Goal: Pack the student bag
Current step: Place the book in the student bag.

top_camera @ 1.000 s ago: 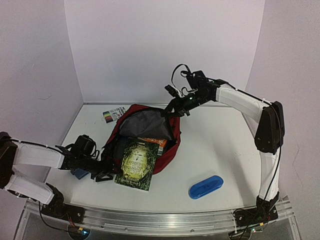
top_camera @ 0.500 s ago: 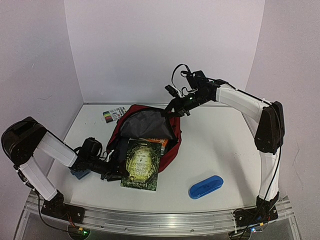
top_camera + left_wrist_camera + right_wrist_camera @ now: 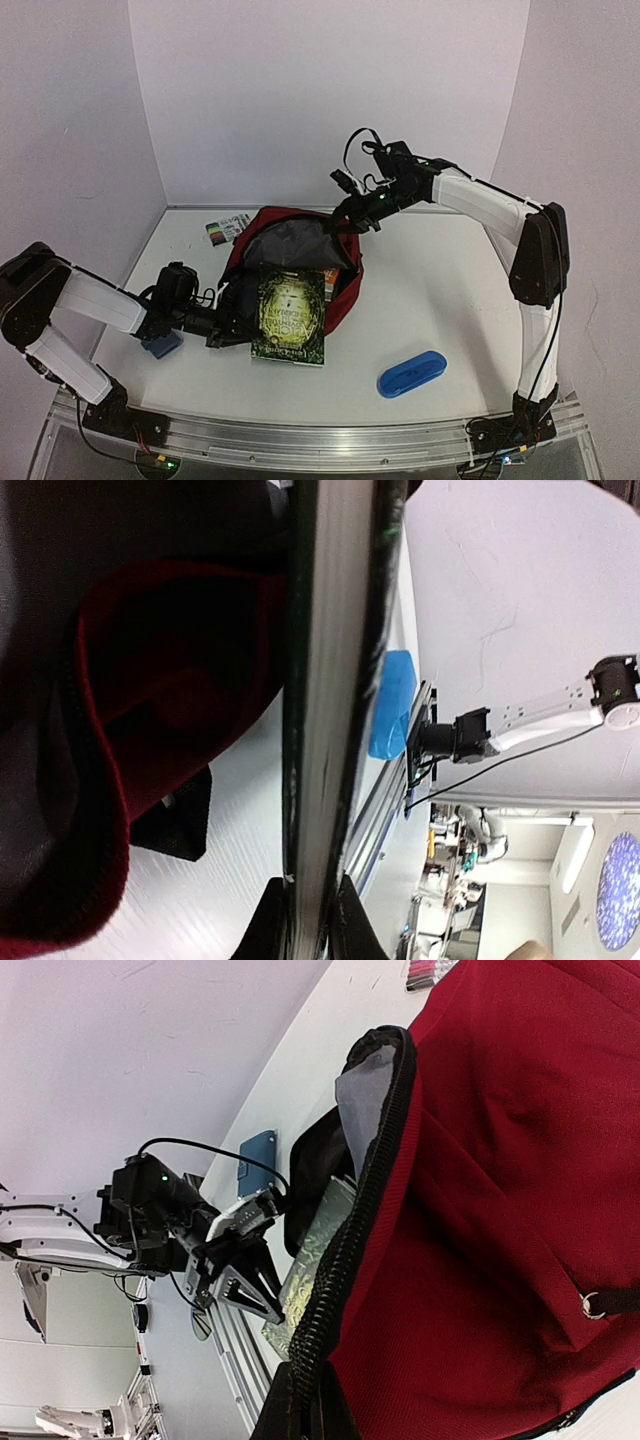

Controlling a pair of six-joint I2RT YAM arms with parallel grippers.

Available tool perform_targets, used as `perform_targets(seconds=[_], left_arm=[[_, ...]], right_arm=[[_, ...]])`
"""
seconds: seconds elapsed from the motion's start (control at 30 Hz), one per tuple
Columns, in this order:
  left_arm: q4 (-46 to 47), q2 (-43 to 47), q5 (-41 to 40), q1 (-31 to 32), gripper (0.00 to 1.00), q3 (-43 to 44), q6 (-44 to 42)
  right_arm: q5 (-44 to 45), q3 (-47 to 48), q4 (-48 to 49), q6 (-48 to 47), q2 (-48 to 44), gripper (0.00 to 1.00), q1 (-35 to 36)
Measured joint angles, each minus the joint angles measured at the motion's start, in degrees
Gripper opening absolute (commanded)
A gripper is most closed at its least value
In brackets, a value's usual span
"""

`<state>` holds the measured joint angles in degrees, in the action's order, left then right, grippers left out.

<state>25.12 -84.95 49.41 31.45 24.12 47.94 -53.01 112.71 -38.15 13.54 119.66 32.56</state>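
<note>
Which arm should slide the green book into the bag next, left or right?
Left. The left end effector grips the book by its edge, at the mouth of the student bag. The right end effector is pinching the zipper rim, holding that mouth open.

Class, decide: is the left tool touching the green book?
Touching. The left wrist view shows the left tool clamping the green book edge-on, a finger against each cover.
</note>
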Motion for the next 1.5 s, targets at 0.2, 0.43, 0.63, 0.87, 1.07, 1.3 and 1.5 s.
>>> perform_targets(seconds=[0.2, 0.43, 0.63, 0.87, 1.07, 1.3, 1.5], left_arm=[[-3.68, 7.41, -2.33, -0.27, 0.0, -0.04, 5.36], [-1.18, 7.62, -2.38, -0.27, 0.0, -0.26, 11.5], [5.22, 1.29, 0.24, -0.34, 0.0, 0.7, 14.75], [13.32, -6.93, 3.11, -0.38, 0.0, 3.75, 17.83], [14.79, -11.66, 4.01, -0.52, 0.0, 8.91, 20.05], [10.11, -14.93, 3.34, -3.6, 0.0, 17.17, 21.1], [-1.91, -15.47, 0.39, -6.89, 0.31, 25.03, 16.55]], right_arm=[[-0.04, 0.02, 0.0, -0.02, 0.0, 0.0, 0.0], [-0.54, 0.51, -0.04, -0.24, 0.0, 0.0, 0.0], [-1.17, 3.6, -0.06, -0.41, -0.11, 0.0, 0.0], [-2.0, 4.94, -0.04, -0.37, -0.4, 0.0, 0.0], [-2.14, 3.06, 0.05, -0.42, -1.89, 0.0, 0.0], [-2.19, 1.37, 0.05, -0.64, -3.29, 0.0, 0.0], [-2.16, 0.9, 0.17, -0.87, -3.74, 0.0, 0.0]])
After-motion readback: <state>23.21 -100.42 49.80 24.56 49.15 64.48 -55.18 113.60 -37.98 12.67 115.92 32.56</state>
